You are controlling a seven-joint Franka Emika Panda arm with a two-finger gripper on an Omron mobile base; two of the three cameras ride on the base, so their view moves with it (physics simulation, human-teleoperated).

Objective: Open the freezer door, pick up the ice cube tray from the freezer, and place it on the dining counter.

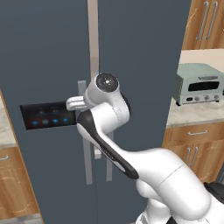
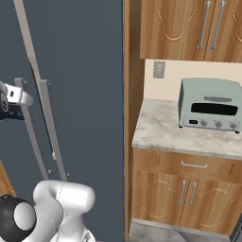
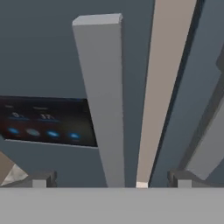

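- The tall slate-blue freezer door [image 1: 48, 65], carrying its black blue-lit control panel [image 3: 43, 122], is standing shut on the left.
- Its grey vertical bar handle [image 3: 103, 105] is running upright between the spread fingertips of the two-finger gripper [image 3: 111, 179].
- The fingers are standing apart, gripping nothing.

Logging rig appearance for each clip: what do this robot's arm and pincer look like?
The arm is glossy white with rounded, bulbous links, a black band curving along one link and a round dark-grey cap with a pale centre at a joint. No loose cables show. The pincer has two small, blocky dark-grey fingertips.
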